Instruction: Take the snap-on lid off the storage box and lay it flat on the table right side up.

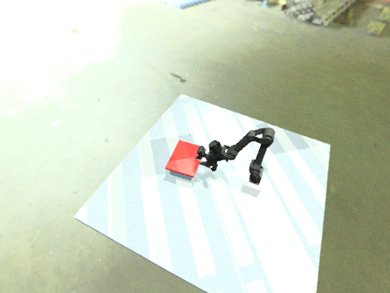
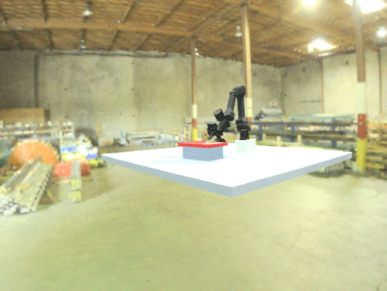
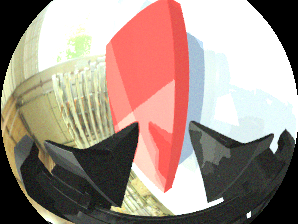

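Note:
A red lid [image 1: 181,157] [image 2: 201,145] [image 3: 145,65] sits level on the grey-blue storage box [image 1: 182,175] [image 2: 203,153] [image 3: 197,85], its rim overhanging the walls. My gripper [image 1: 200,159] [image 3: 164,125] is partly open at the lid's edge on the arm's side. In the wrist view the lid's near end shows between the two fingertips, one on its top side and one on its box side, with gaps; a dark red shadow lies on the lid. Contact cannot be made out. In the exterior view the fingertips are partly hidden behind the lid.
The box stands on a pale striped table [image 1: 266,256] [image 2: 271,166]. The arm's white base block [image 1: 252,190] [image 2: 245,145] stands on the table, on the gripper's side of the box. The table edges drop off to the warehouse floor.

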Controlling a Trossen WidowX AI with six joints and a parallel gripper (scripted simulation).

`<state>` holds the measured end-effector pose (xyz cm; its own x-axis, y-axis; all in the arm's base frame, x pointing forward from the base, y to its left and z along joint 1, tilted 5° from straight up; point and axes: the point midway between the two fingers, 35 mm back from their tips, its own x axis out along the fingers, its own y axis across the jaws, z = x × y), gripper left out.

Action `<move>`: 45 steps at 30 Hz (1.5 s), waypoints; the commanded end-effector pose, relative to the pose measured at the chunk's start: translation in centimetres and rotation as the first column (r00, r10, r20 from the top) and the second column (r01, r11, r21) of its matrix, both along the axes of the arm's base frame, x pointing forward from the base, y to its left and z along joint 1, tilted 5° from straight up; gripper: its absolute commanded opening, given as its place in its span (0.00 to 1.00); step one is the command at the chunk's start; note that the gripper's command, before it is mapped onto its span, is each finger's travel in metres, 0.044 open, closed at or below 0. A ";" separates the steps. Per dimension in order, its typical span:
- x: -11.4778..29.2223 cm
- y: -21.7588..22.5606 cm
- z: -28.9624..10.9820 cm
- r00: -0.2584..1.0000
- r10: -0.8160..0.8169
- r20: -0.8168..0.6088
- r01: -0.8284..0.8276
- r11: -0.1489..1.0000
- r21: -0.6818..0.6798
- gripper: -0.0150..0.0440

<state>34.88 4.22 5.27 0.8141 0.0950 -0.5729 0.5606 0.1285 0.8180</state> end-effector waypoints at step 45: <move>0.1 0.0 -0.1 1.000 0.000 -0.005 0.000 1.000 -0.001 0.25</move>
